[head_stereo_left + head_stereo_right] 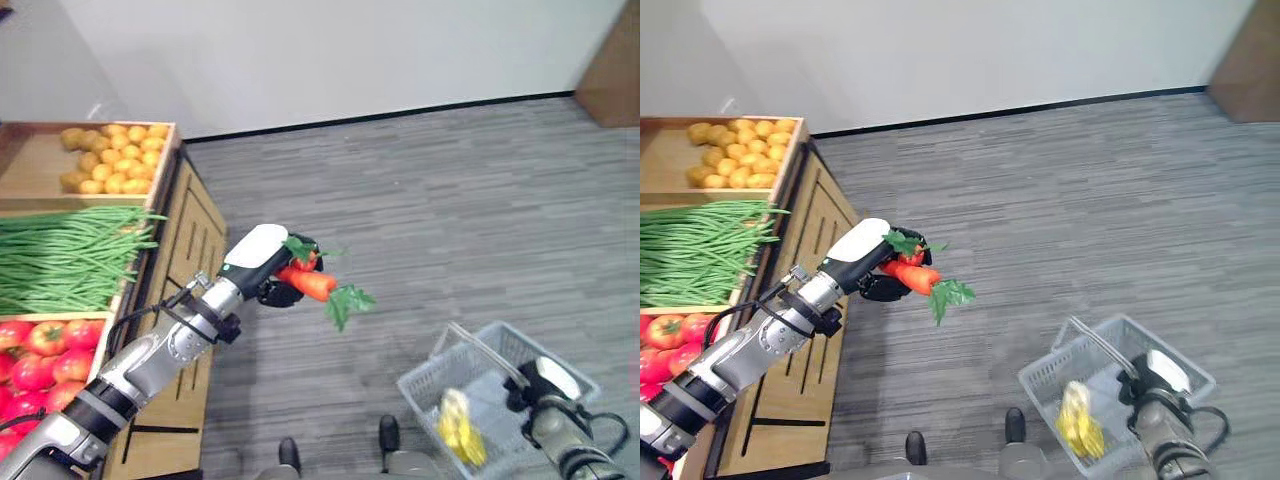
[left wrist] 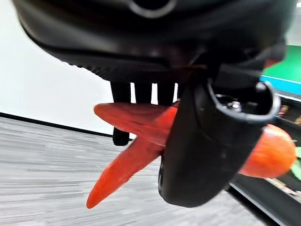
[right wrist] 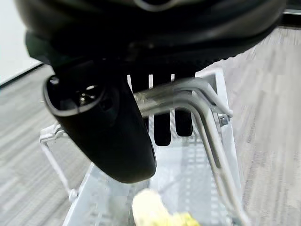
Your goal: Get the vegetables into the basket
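Note:
My left hand [image 1: 268,270] is shut on orange carrots [image 1: 310,284] with green leafy tops, held in the air beside the wooden stand, over the grey floor. In the left wrist view the carrots [image 2: 136,141] lie across the palm under the thumb [image 2: 202,141]. To the lower right, my right hand [image 1: 545,388] is shut on the wire handles [image 3: 188,96] of a grey basket [image 1: 440,380], which holds a yellow item [image 1: 458,425]. The carrots are up and to the left of the basket, well apart from it.
A wooden produce stand [image 1: 185,240] at the left carries small yellow potatoes [image 1: 112,156], green beans [image 1: 65,255] and red tomatoes [image 1: 40,355]. Grey carpet [image 1: 450,200] stretches to the white back wall. A brown cabinet corner [image 1: 612,70] stands at the far right.

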